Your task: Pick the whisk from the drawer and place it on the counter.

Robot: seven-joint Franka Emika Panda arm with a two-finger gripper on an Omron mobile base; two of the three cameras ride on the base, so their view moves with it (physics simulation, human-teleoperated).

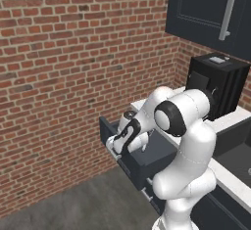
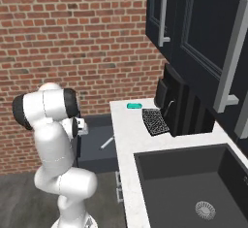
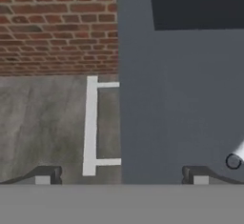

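Gripper: gripper (image 3: 121, 174) stood wide open over the drawer's front edge, holding nothing.
Drawer: drawer (image 2: 97, 147) was pulled out below the counter (image 2: 131, 139), its silver handle (image 3: 90, 125) seen from above.
Whisk: whisk (image 2: 107, 143) lay on the drawer floor (handle end (image 3: 237, 157) just beside one fingertip).
Counter: held a teal object (image 2: 134, 105) near its far end.

whisk (image 2: 107, 143) in open drawer (image 2: 97, 147) | drawer left of counter (image 2: 131, 139) (sink (image 2: 193, 183) inset)

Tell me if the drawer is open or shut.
Open: the drawer stands pulled out from under the counter, and the whisk lies inside.
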